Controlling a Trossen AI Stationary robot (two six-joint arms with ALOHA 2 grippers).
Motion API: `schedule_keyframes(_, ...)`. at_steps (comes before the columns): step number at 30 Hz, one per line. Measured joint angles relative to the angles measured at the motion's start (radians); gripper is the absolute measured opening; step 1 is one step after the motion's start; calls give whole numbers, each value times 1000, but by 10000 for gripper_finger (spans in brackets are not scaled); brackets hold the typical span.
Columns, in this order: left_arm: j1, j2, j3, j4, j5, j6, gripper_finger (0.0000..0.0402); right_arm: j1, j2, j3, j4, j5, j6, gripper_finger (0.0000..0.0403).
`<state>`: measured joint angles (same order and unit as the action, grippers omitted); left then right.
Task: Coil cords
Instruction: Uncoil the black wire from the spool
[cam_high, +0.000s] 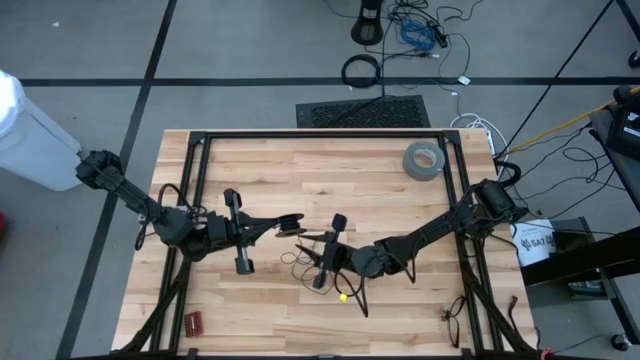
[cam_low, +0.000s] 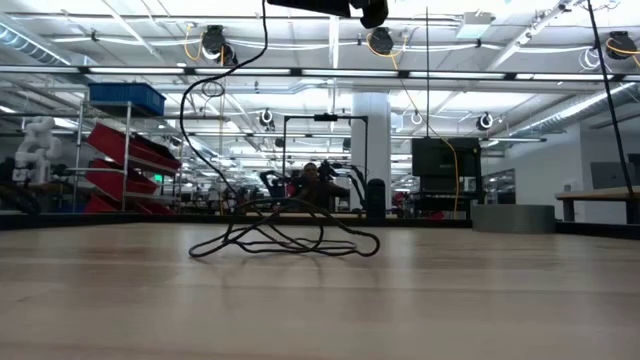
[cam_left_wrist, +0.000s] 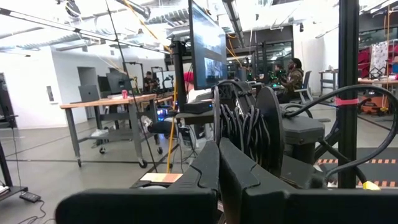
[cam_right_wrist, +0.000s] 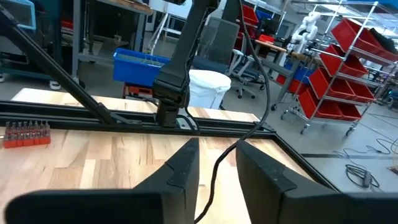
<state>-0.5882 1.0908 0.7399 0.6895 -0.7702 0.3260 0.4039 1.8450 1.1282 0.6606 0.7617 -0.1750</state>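
Mid-coiling: left gripper (cam_high: 275, 228) clamped on spool (cam_high: 290, 225), right gripper (cam_high: 322, 250) parted around loose cord (cam_low: 285, 238) heaped mid-table; next, probably feeding slack onto spool.

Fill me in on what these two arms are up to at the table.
They are coiling a thin black cord. The left tool is shut on a small spool already wound with turns of cord, held near the table's middle. The right tool sits beside the loose tangle, its fingers apart with a strand of the cord running between them. Much of the cord lies unwound on the wooden table. A grey tape roll sits untouched near the far edge.
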Motion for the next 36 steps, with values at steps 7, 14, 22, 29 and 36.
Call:
schedule_keyframes(7, 0, 0, 0, -1, 0, 0, 1, -4, 0, 0, 2, 2, -1, 39)
schedule_keyframes(14, 0, 0, 0, -1, 0, 0, 1, -5, 0, 0, 1, -6, -9, 6)
schedule_keyframes(22, 0, 0, 0, -1, 0, 0, 1, -6, 0, 0, 1, -8, 4, 90)
schedule_keyframes(29, 0, 0, 0, -1, 0, 0, 1, -30, -1, 0, 1, -6, 41, 147)
schedule_keyframes(36, 0, 0, 0, -1, 0, 0, 1, -45, -1, 0, 1, -9, 55, 147)
